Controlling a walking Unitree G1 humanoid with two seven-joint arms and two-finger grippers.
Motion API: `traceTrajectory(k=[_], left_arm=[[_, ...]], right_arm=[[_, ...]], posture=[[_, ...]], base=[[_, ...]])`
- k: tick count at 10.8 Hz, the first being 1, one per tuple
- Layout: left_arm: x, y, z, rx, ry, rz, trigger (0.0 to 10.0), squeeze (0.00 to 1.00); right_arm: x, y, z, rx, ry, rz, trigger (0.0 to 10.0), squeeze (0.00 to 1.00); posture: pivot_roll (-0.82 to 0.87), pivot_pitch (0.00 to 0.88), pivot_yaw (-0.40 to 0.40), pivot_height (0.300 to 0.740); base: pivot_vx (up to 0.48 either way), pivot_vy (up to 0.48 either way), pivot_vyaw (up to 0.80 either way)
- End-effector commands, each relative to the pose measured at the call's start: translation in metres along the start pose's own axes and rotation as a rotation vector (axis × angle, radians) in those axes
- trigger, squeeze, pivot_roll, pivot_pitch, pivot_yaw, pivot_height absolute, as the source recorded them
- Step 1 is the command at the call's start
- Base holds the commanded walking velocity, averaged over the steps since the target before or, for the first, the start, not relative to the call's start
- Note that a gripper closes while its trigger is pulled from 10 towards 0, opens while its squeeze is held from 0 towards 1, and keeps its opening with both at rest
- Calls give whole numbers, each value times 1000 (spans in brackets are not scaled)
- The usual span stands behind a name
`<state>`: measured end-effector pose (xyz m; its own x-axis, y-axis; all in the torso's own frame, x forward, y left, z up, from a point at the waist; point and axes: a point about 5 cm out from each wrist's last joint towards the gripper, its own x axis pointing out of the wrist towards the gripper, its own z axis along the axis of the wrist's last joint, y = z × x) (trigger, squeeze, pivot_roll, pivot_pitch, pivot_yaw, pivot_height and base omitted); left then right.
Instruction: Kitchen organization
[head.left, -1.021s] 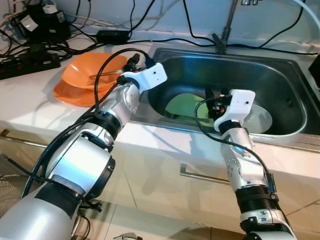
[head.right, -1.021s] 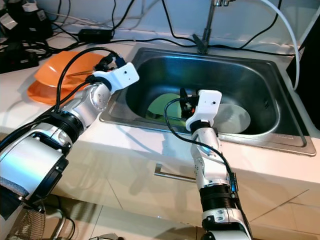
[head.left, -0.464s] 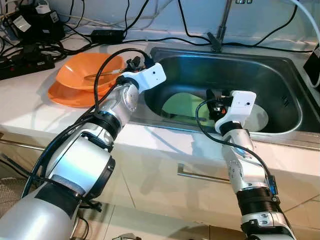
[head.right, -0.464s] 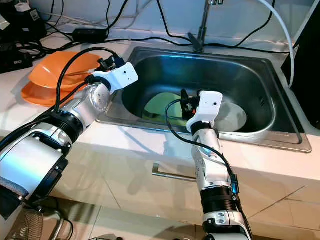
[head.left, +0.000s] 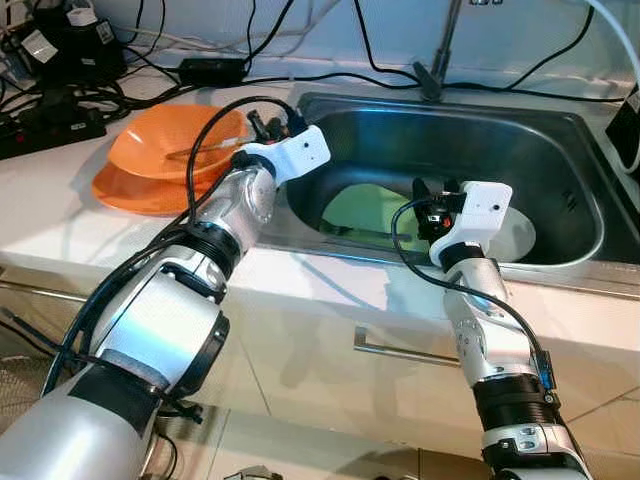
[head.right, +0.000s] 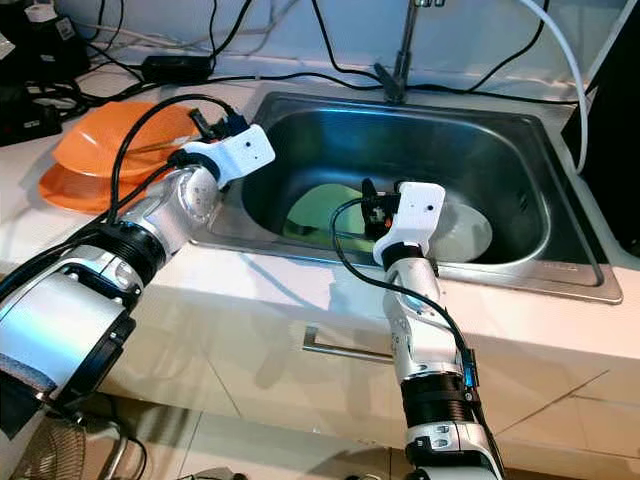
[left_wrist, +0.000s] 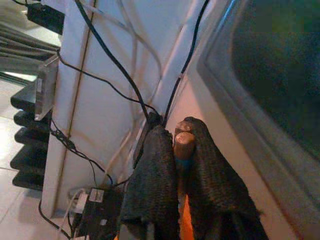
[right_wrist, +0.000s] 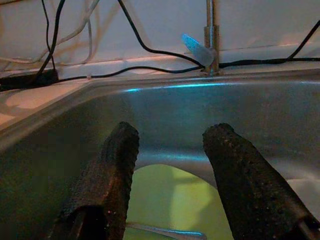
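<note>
Your white countertop (head.left: 60, 190) carries stacked orange bowls (head.left: 160, 155) at left — black cables (head.left: 120, 80) and power strips (head.left: 50, 125) lie farther back; the steel sink (head.left: 575, 160) sits right.

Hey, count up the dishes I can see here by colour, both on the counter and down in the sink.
Orange dishes stacked on the white counter: 2, a deep orange bowl on a flatter orange plate.
Light green plate in the steel sink: 1.
Pale grey-white plate in the sink: 1.
Total: 4 dishes.
</note>
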<state>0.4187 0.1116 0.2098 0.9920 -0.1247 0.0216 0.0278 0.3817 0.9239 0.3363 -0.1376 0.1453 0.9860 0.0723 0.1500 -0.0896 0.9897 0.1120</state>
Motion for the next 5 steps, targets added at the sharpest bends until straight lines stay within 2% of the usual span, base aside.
traceTrajectory(k=[1,4,5], left_arm=[[0,2,-5,4,24,5,0,0],[1,7,-5,29,18,28,0,0],[2,14,2,74,-14,65,0,0]], right_arm=[[-1,0,1,2,4,-8,10000,0],[2,0,1,1,5,-9,10000,0],[4,0,1,4,2,-11,10000,0]], posture=[[-35,72,23,740],[-29,61,25,740],[-23,52,27,740]], base=[[0,0,0],[0,0,0],[0,0,0]])
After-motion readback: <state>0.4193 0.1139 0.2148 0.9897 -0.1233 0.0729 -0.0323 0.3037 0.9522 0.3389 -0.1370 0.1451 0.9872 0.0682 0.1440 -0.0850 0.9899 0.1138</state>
